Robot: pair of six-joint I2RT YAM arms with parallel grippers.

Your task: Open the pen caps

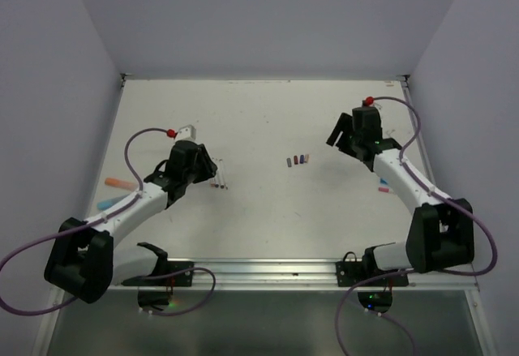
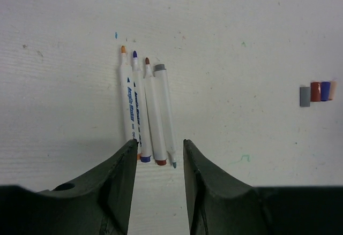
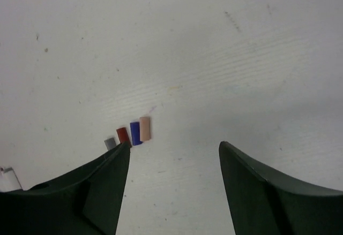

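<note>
Even overhead light floods the white tabletop (image 1: 268, 226), brightest along its 12 o'clock edge; shadows fall faint and soft. Wrist views are slightly soft and dimly, unevenly lit.

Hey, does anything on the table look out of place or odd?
The grey pen, rightmost in the row, lies reversed: its tip points toward the left gripper, while the other three pens point away. A faint green ink scribble marks the table nearby.
</note>
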